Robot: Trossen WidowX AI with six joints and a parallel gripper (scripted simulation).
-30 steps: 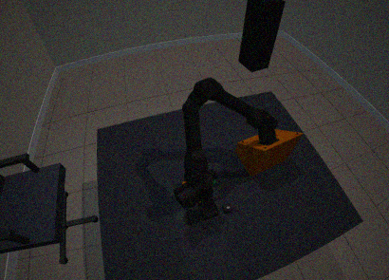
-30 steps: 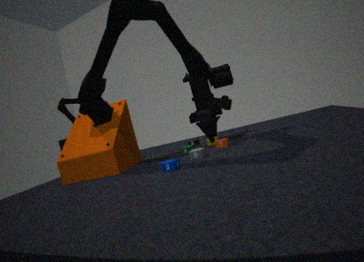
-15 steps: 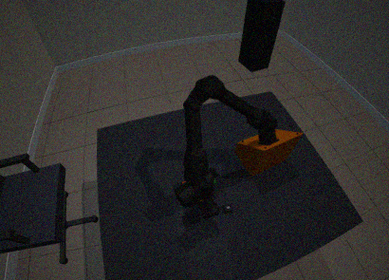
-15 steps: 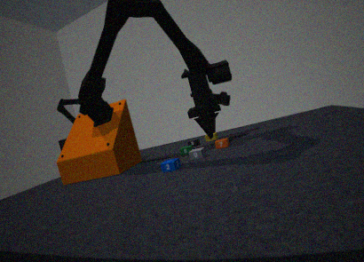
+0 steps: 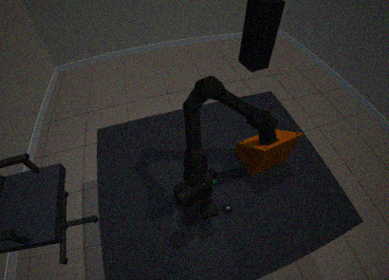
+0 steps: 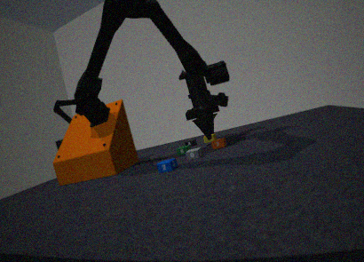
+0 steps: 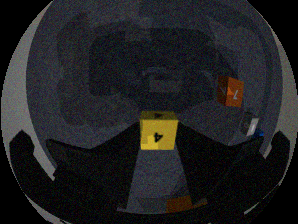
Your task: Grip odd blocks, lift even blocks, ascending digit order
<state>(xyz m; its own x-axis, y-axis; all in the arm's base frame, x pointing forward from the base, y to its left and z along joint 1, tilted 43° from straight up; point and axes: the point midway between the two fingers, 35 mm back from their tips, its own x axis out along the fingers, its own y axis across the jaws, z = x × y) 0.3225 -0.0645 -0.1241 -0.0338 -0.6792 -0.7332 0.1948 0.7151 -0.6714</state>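
Observation:
My gripper (image 6: 209,137) (image 7: 157,127) is shut on the yellow block, one finger at each side. The yellow block (image 6: 207,139) (image 7: 151,131) shows a 4 in the wrist view and seems to be slightly above the table. An orange block (image 6: 218,143) (image 7: 230,92) stands close by; its digit looks like a 7. A white block (image 6: 193,154) (image 7: 253,126) has a digit too small to read surely. A blue block (image 6: 167,165) (image 7: 258,133) shows a 2. A green block (image 6: 182,150) has an unclear digit. A dark block (image 6: 192,143) is behind it, its digit unreadable.
The orange robot base (image 5: 270,154) (image 6: 84,153) stands on the dark surface (image 5: 285,215) (image 6: 222,210). A dark box (image 5: 262,32) hangs at the upper right in the top view. A dark chair-like object (image 5: 33,206) is at the left. The room is dim.

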